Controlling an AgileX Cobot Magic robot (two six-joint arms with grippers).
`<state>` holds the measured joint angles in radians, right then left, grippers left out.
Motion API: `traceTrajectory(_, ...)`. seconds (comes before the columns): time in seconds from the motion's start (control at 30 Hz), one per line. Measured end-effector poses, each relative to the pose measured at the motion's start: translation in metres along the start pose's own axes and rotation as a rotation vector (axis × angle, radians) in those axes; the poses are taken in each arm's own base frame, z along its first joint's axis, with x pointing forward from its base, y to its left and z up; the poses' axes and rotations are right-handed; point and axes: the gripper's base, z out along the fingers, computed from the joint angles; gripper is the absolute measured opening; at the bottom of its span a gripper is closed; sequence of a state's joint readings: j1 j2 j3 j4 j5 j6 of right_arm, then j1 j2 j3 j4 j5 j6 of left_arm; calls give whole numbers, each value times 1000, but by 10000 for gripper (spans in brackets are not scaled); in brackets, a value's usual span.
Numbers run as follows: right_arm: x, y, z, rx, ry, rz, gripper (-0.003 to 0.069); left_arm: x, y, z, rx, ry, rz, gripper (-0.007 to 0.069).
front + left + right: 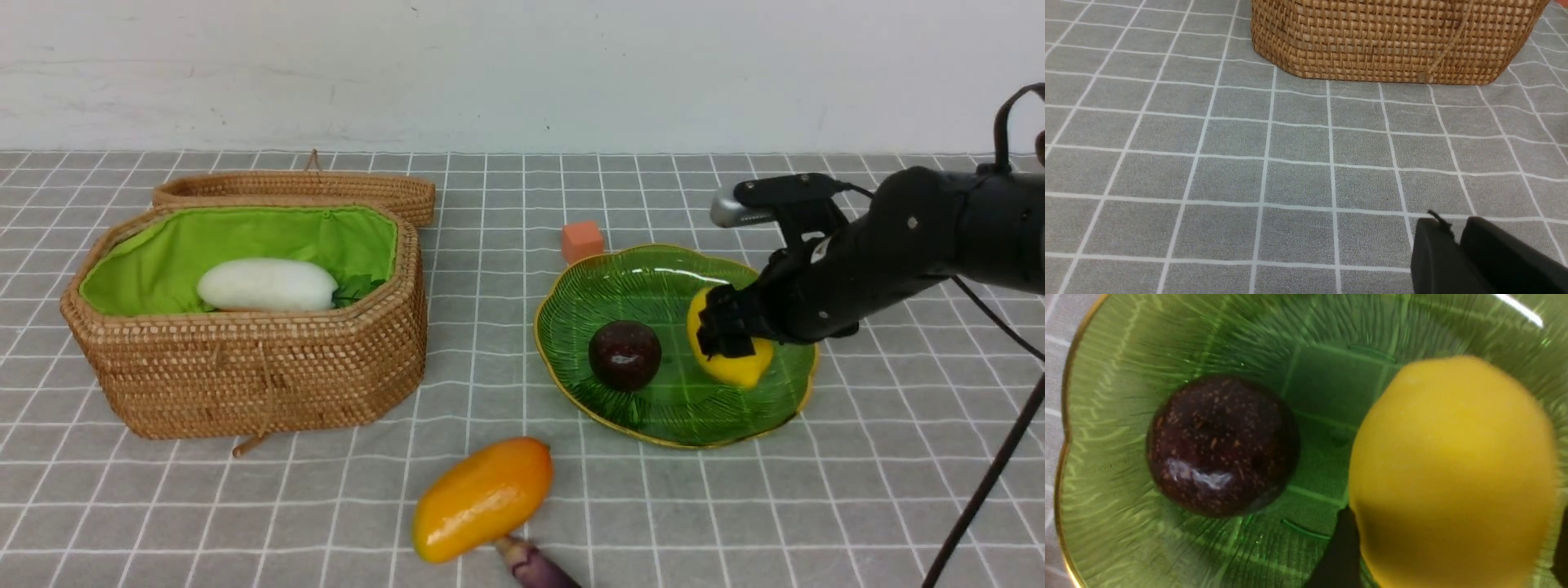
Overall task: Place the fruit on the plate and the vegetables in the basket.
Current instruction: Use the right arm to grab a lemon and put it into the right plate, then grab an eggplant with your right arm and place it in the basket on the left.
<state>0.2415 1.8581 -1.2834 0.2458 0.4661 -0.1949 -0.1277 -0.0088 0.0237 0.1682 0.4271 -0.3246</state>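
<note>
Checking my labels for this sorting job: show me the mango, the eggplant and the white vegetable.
mango (482, 498): front view, middle of its body.
eggplant (539, 569): front view, its visible purple end.
white vegetable (265, 284): front view, middle of its top side.

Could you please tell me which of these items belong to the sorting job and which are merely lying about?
Belonging to the job: plate, basket, lemon, maroon fruit, mango, white vegetable, eggplant.
Just lying about: orange cube, woven lid.

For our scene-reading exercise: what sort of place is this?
Likely a robot lab tabletop, not a kitchen: grey grid cloth, bare white wall, a black robot arm over the plate.
</note>
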Motion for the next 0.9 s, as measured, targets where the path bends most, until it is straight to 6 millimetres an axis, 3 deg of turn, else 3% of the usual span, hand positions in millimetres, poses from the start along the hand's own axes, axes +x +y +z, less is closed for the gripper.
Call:
traceTrajectory(0.1, 1, 2, -10, -11, 27, 1, 676, 0, 0, 0, 0, 0, 0, 98)
traceTrajectory(0.23, 6, 12, -40, -72, 127, 21, 644, 0, 0, 0, 0, 0, 0, 105)
traceTrajectory(0.3, 12, 34, -56, -149, 200, 17, 603, 0, 0, 0, 0, 0, 0, 109)
traceTrajectory(0.37, 18, 52, -59, -187, 230, -17, 582, 0, 0, 0, 0, 0, 0, 111)
traceTrajectory(0.53, 63, 124, -51, -285, 334, -201, 552, 0, 0, 0, 0, 0, 0, 113)
traceTrajectory(0.6, 78, 143, -49, -304, 338, -257, 549, 0, 0, 0, 0, 0, 0, 114)
traceTrajectory(0.73, 99, 165, -44, -324, 310, -317, 549, 0, 0, 0, 0, 0, 0, 115)
traceTrajectory(0.9, 118, 172, -25, -312, 349, -345, 545, 0, 0, 0, 0, 0, 0, 121)
